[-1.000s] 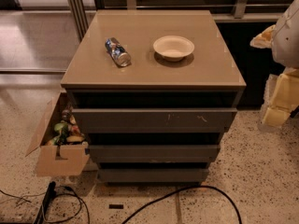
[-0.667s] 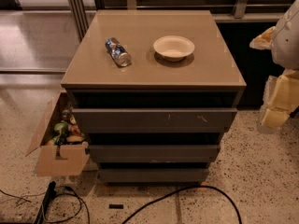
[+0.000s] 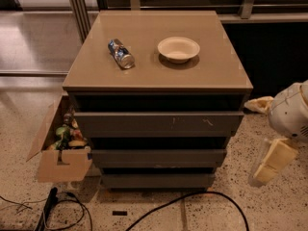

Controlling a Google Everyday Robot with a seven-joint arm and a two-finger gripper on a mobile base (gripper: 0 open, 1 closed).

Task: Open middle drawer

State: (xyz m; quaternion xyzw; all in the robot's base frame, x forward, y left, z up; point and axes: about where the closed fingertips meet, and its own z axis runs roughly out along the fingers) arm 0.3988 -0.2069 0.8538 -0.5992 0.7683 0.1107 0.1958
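Observation:
The middle drawer [image 3: 159, 158] is the plain dark-grey front in the middle of a three-drawer cabinet [image 3: 231, 81]. Above it is a taller front with pale scratch marks [image 3: 159, 124], and below it the shortest front [image 3: 158, 180]. A dark gap runs above the middle front, and none of its inner tray shows. My gripper [image 3: 273, 161], pale yellow under a white arm [image 3: 291, 110], hangs at the right edge of the view. It is to the right of the cabinet at about the height of the middle drawer, and apart from it.
A crushed can [image 3: 121, 53] and a white bowl [image 3: 178, 48] sit on the cabinet top. An open cardboard box [image 3: 60, 162] of items stands on the floor at the cabinet's left. Black cables [image 3: 192, 198] lie on the speckled floor in front.
My arm and gripper have dropped from beside the cabinet top to the level of the drawers. The cabinet, can and bowl have not moved.

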